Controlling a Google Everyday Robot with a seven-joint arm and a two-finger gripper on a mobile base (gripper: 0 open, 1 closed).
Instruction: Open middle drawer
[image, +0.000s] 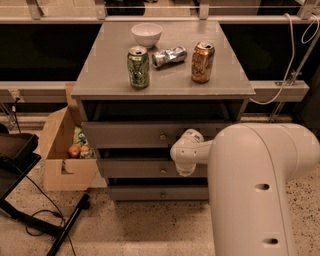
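I am looking down at the grey cabinet (110, 60) and its three drawer fronts. The middle drawer (130, 169) is sitting on the cabinet's front face, between the top drawer (125, 135) and the bottom drawer (140, 193). Its small brass knob (162, 170) is showing at the centre of the front. Only the flat grey front is showing to me, with a dark gap running above it.

The gripper (186, 156) is hanging at the cabinet's front, right of centre. It is overlapping the right part of the middle drawer's front and reaching well up over the front of the top drawer. It is lying just to the right of the middle knob, and I cannot tell whether it is touching the knob. Whether the gripper is holding anything I cannot tell either, since the rounded white housing is covering its working end. The thick white arm (255, 190) is blocking the cabinet's lower right corner.

On the cabinet's top a white bowl (146, 34) is sitting at the back and a green can (138, 66) is standing near the front left. An orange can (202, 62) is standing near the front right, with a crushed silver can (169, 56) lying between the two. Left of the cabinet an open cardboard box (60, 165) is resting on the floor.
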